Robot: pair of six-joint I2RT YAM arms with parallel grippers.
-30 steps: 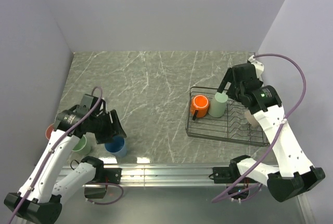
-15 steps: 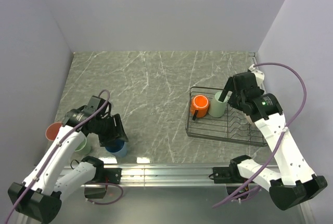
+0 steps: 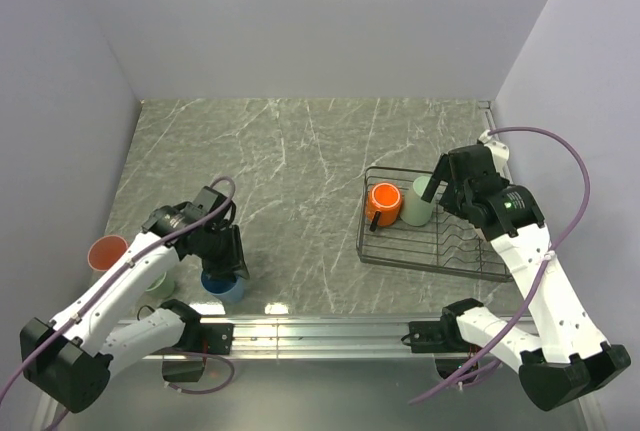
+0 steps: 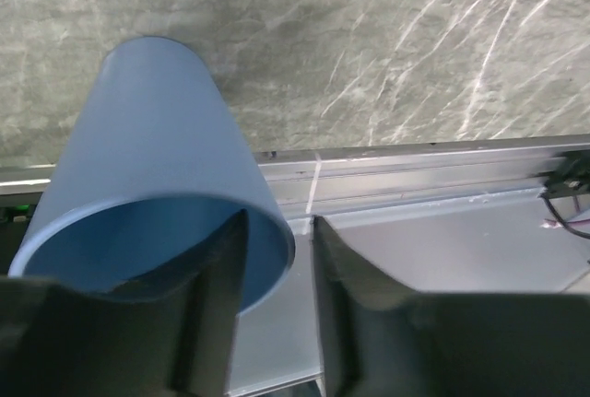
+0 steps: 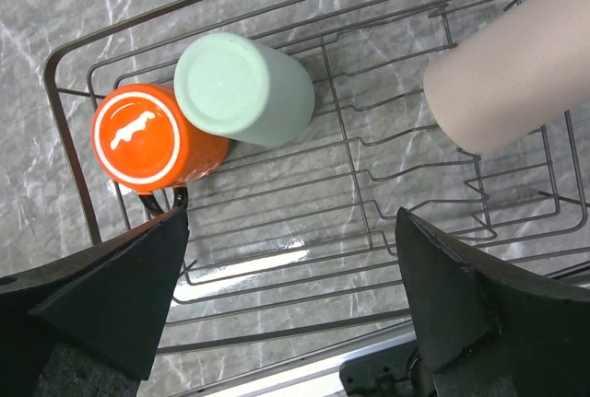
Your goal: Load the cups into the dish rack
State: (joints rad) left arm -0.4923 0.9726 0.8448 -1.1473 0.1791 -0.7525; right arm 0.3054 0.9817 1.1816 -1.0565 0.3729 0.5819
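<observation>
A blue cup [image 4: 157,157] stands upright near the table's front left edge and also shows in the top view [image 3: 222,282]. My left gripper [image 4: 279,222] straddles its rim, one finger inside and one outside, with a gap still showing at the outer finger. From above, the left gripper [image 3: 226,257] is over the cup. The dark wire dish rack [image 3: 470,243] holds an upside-down orange mug [image 5: 147,136], an upside-down pale green cup [image 5: 241,88] and a beige cup [image 5: 512,75]. My right gripper [image 5: 300,268] hangs wide open and empty above the rack.
A salmon-pink cup [image 3: 107,249] stands at the far left. A second pale green cup [image 3: 158,283] sits beside it, partly hidden by my left arm. A metal rail [image 3: 330,329] runs along the front edge. Walls close in on the left, back and right.
My left gripper has moved right and down onto the blue cup and narrowed, one finger now inside it. My right gripper has shifted slightly over the rack, still open.
</observation>
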